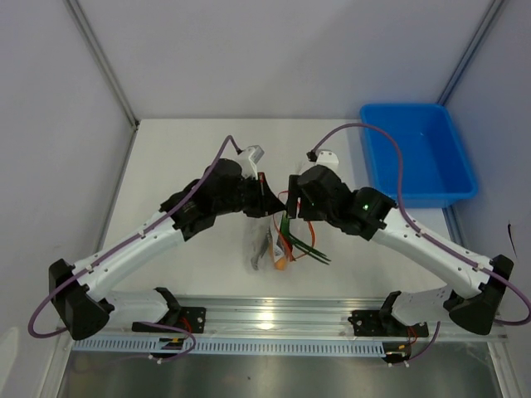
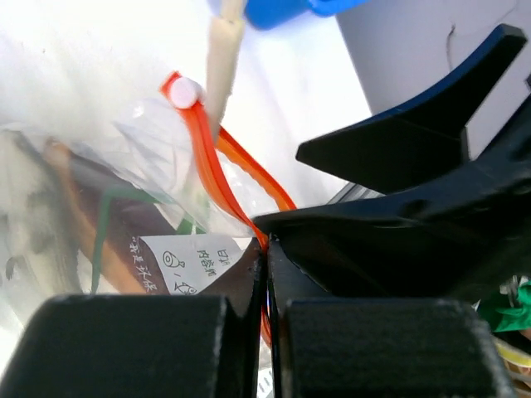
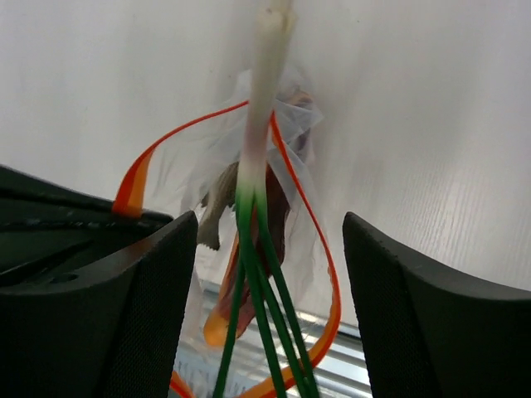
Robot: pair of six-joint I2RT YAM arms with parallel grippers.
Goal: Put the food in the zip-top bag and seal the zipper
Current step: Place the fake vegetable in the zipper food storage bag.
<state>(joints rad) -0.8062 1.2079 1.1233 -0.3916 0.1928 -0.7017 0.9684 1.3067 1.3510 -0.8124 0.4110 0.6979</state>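
The clear zip-top bag (image 1: pixel 259 245) hangs from my left gripper (image 1: pixel 264 199), whose jaws are shut on its orange-red zipper (image 2: pixel 199 141) at the mouth edge. Through the plastic I see the orange bun-like piece (image 3: pixel 222 308) and the grey-brown fish-like piece (image 3: pixel 217 197). The green leaf strips (image 3: pixel 264 286), with their white stalk (image 3: pixel 267 75), lie across the open mouth. My right gripper (image 3: pixel 267 224) stands open around the strips, both fingers (image 3: pixel 124 307) well apart from them. In the top view the right gripper (image 1: pixel 290 206) is right beside the left one, above the leaf strips (image 1: pixel 305 247).
A blue plastic tray (image 1: pixel 419 157) stands at the back right of the white table. A metal rail (image 1: pixel 274 319) runs along the near edge between the arm bases. Grey walls close in the left and right sides.
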